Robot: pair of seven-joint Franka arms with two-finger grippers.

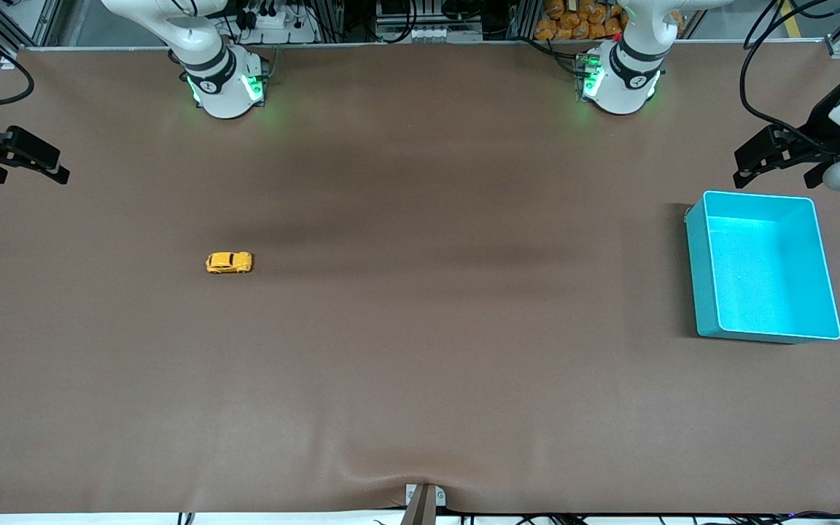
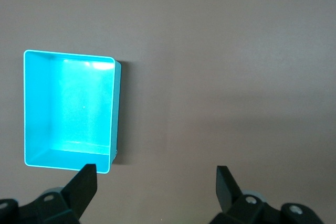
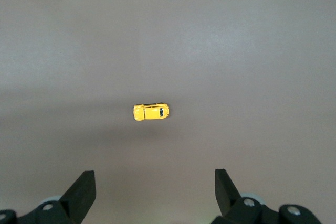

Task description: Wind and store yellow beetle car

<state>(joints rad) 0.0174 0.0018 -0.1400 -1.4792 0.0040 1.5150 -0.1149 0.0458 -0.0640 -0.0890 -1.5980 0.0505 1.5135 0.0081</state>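
The brown table carries 2 things. The teal bin sits at 3 o'clock, at the left arm's end. The yellow car stands on its wheels at 9 o'clock, well apart from the bin. The left end effector hangs spread wide near the bin; the right end effector, also wide, hangs over bare table near the car.

The yellow beetle car is a tiny yellow-orange toy with a rounded body, dark windows and small black wheels; it stands upright on its wheels on the brown table, toward the right arm's end; nothing touches it.
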